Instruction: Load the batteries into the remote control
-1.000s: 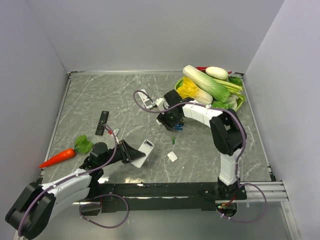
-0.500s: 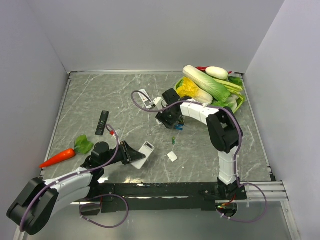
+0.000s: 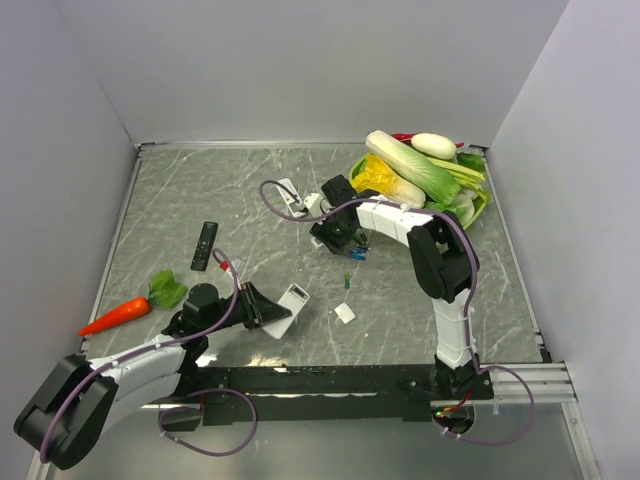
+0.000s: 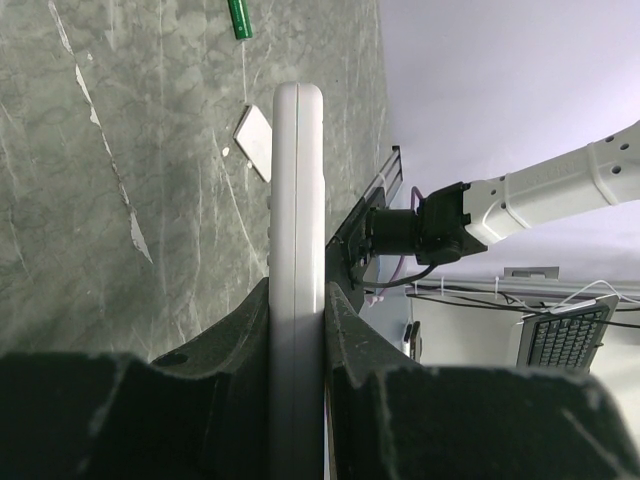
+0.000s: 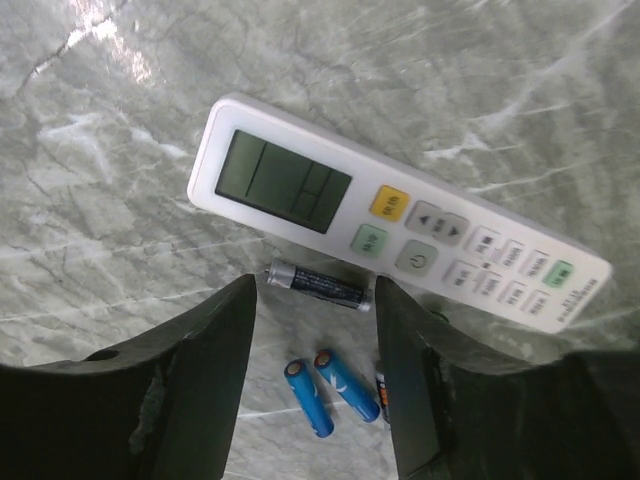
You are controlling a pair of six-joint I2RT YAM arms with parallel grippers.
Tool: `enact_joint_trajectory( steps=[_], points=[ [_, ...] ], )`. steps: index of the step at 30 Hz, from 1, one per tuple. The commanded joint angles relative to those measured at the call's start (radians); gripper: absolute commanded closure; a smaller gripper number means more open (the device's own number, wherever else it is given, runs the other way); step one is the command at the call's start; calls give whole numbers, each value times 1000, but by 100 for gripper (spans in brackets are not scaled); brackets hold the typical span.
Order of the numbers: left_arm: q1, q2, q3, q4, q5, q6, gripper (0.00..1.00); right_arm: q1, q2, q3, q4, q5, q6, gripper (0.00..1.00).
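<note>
My left gripper [image 3: 262, 308] is shut on a white remote [image 3: 291, 304] and holds it near the table's front. In the left wrist view the remote [image 4: 298, 230] stands edge-on between the jaws. My right gripper [image 3: 336, 238] is open and hovers low over the batteries [image 3: 356, 253]. In the right wrist view a dark battery [image 5: 318, 287] and two blue batteries [image 5: 328, 392] lie between my open fingers [image 5: 215, 380], and another cell is half hidden by the right finger. A second white remote [image 5: 390, 220] with a display lies just beyond. A green battery [image 3: 347, 281] lies apart.
A small white cover [image 3: 344, 313] lies near the green battery [image 4: 239, 18]. A black remote [image 3: 204, 245] lies at the left. A carrot [image 3: 115, 315] and a green leaf [image 3: 167, 288] lie at the front left. A basket of vegetables [image 3: 420, 175] stands at the back right.
My right gripper has moved a little left and back over the batteries. My left gripper has barely moved, with the white remote still in it.
</note>
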Motion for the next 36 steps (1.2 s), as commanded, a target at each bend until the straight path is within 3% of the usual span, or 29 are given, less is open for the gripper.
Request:
enact_joint_trajectory(
  steps=[1, 5, 9, 12, 22, 28, 36],
  points=[
    [-3, -7, 11, 70, 20, 19, 98, 3, 25, 49, -61, -39, -25, 46],
    [-3, -13, 9, 70, 22, 18, 98, 3, 41, 54, -86, -37, -27, 50],
    [-3, -19, 8, 67, 22, 15, 98, 2, 39, 51, -102, -31, -16, 62],
    [-3, -28, 5, 65, 19, 13, 98, 5, 25, 34, -106, -25, -4, 63],
    [-3, -54, -15, 85, 19, -5, 98, 6, -5, 9, -96, -59, 59, 89],
    [-3, -60, -15, 110, 16, -17, 98, 18, -186, -122, 28, -137, 171, 100],
    [-3, -65, -57, 174, 14, -45, 98, 121, -508, -300, 204, -53, 323, 100]
  ],
)
